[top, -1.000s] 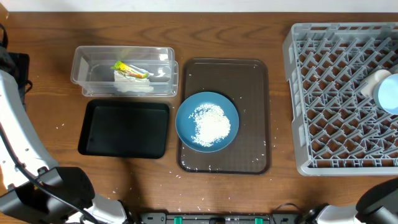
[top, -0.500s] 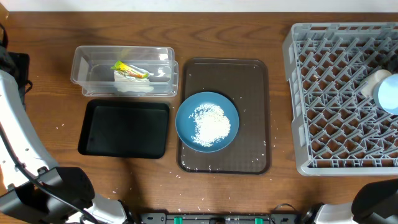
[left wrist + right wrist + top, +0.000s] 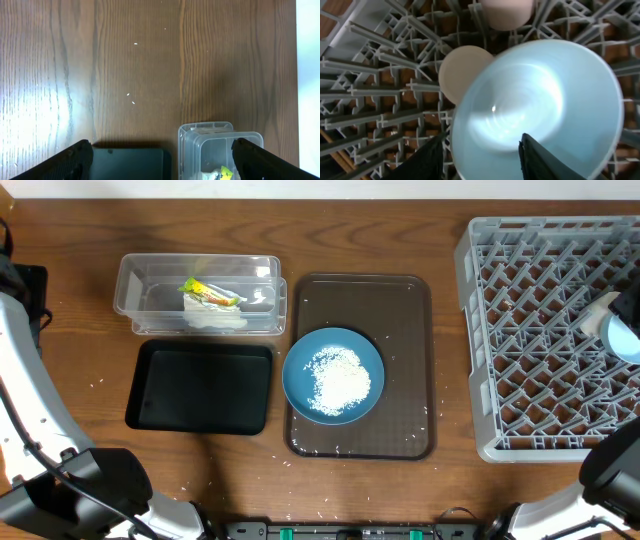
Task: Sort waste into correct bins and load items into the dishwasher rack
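Note:
My right gripper point(image 3: 482, 142) straddles the rim of the small light-blue bowl point(image 3: 540, 110) in the dishwasher rack point(image 3: 540, 340). One finger is inside the bowl and one outside, and the inner finger stands away from the wall. Beside the bowl stand a pink cup point(image 3: 507, 12) and a pale cup point(image 3: 460, 70). The dark-blue dish point(image 3: 333, 375) holds the rice point(image 3: 340, 380). My left gripper point(image 3: 160, 162) is open and empty, high over the black tray point(image 3: 132, 162) and the clear tub point(image 3: 210, 145). The yellow-green wrapper point(image 3: 208, 292) and white paper point(image 3: 215, 315) lie in the tub.
The dish sits on a brown serving tray point(image 3: 400, 300) in the middle. Loose rice grains point(image 3: 335, 448) dot that tray and the wood around it. My left arm point(image 3: 20, 390) runs along the table's left edge.
The light-blue bowl has not shifted in the rack. The right arm's dark body at the bottom right corner has moved. The left arm is still.

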Motion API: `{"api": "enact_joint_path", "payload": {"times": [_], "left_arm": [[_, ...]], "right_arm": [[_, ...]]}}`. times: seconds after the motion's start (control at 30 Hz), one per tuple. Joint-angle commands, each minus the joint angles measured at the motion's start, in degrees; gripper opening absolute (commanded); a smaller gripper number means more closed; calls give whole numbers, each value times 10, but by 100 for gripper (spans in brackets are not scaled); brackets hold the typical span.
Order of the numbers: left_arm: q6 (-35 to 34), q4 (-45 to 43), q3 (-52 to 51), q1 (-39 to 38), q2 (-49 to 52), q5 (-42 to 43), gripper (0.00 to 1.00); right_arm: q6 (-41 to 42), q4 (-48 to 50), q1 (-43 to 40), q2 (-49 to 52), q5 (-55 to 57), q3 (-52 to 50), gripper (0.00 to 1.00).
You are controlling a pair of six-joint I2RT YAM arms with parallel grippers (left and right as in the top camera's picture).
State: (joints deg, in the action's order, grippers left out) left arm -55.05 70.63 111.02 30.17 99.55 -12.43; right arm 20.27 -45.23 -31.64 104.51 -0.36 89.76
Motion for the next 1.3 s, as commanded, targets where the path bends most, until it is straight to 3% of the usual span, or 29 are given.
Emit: {"api": "enact_joint_path", "payload": {"times": [0.0,0.13,0.67,0.83,1.0,1.27], "left_arm": [[8,3,-1,1,4,-11,92],[8,3,-1,1,4,-11,92],[8,3,-1,1,4,-11,92],[8,3,-1,1,4,-11,92],[8,3,-1,1,4,-11,92],[8,3,-1,1,4,-11,92]], "right_arm": [[-8,6,0,9,-16,-1,45],[-8,10,0,9,-28,-1,37],[-2,12,0,26,-31,-5,27],[-1,12,0,25,-36,-5,1],[-2,9,-16,16,-65,4,1],[-66,10,-106,-3,-297,62,1]]}}
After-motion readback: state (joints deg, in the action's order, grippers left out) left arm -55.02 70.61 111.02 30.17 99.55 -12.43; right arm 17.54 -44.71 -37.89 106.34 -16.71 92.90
